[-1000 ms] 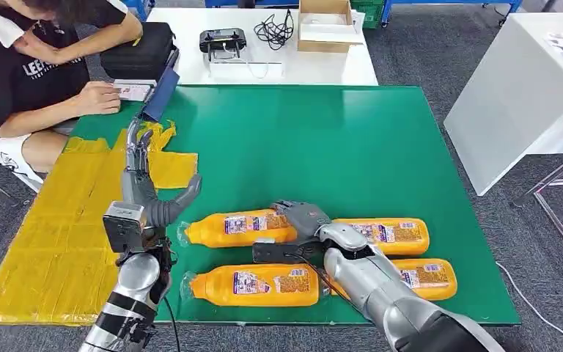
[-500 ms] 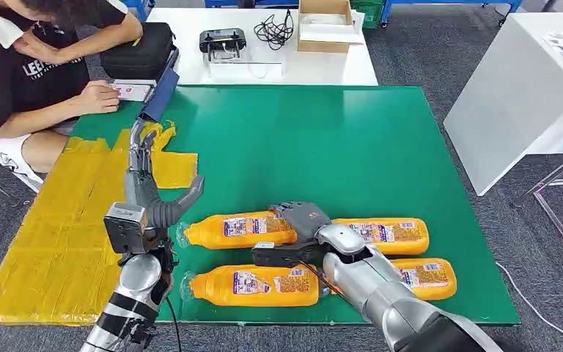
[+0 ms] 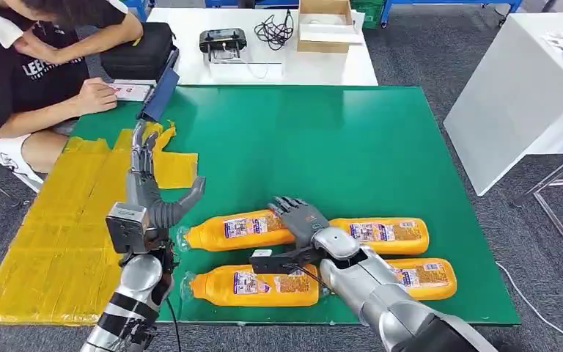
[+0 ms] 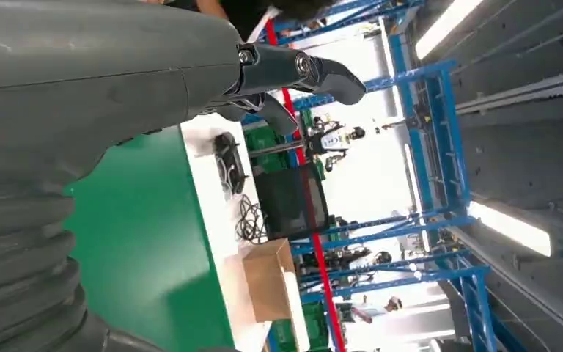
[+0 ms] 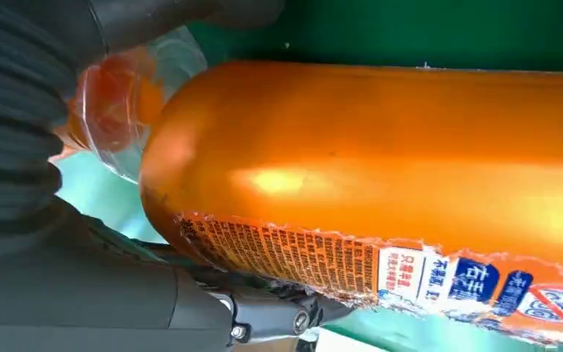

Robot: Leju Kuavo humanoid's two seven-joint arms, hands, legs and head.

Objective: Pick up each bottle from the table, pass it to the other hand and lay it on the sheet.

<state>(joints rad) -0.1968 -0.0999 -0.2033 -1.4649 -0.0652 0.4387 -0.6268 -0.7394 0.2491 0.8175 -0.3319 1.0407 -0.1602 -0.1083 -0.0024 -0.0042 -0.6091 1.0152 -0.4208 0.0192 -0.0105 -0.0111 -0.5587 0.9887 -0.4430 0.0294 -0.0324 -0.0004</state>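
Note:
Four orange bottles lie on the green table point(image 3: 300, 139): upper left point(image 3: 238, 229), upper right point(image 3: 385, 235), lower left point(image 3: 253, 284), lower right point(image 3: 429, 277). My right hand point(image 3: 302, 220) rests over the gap between the two upper bottles, fingers stretched onto the upper left one, wrist camera out above the lower left one. In the right wrist view an orange bottle point(image 5: 381, 169) lies close between fingers and thumb point(image 5: 264, 315), still on the table. My left hand point(image 3: 146, 183) stands upright and open beside the bottle caps, holding nothing. The yellow sheet point(image 3: 59, 242) lies at the left.
A seated person point(image 3: 37, 73) leans over the table's far left corner beside a black bag point(image 3: 139, 51). The white table point(image 3: 264, 44) behind carries a controller, cables and a cardboard box point(image 3: 326, 26). Another white table point(image 3: 528, 88) stands at the right.
My right hand has slid a little to the left and its fingers have stretched out over the upper left bottle. The left hand has shifted slightly. That bottle has turned slightly; the others lie about where they were.

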